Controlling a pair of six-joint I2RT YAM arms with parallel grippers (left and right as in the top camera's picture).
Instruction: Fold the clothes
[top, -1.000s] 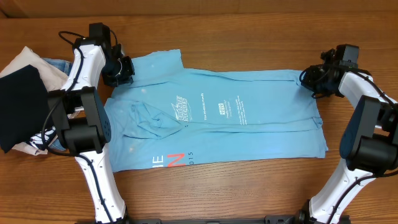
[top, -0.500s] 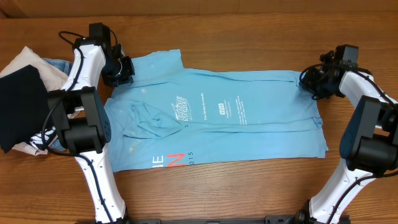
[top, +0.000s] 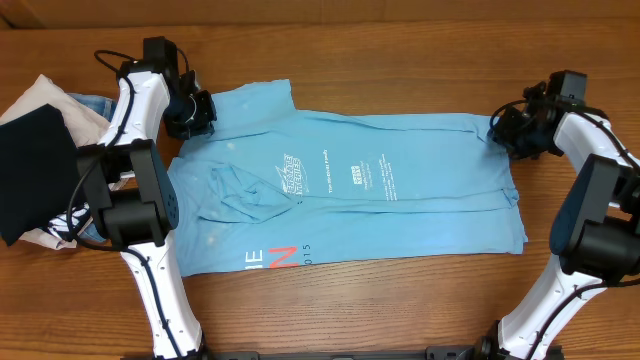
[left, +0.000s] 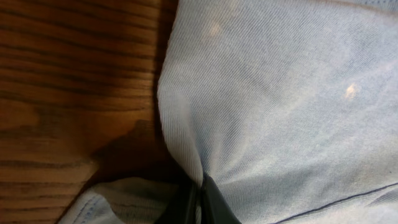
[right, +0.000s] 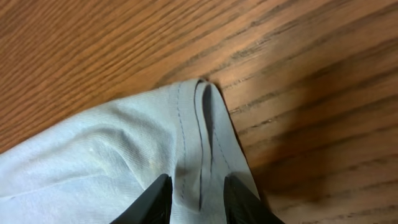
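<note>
Sky-blue T-shirt (top: 350, 190) lies lengthwise between the arms — left gripper (left: 198, 194) pinches one corner (right gripper (right: 198, 190) parted astride the opposite corner).

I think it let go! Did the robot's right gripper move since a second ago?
Yes. The right gripper slid a little, still astride the corner of the blue T-shirt, which stayed put.

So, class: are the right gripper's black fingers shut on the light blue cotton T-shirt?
No, the right gripper stands open, the T-shirt hem between its fingers.
</note>
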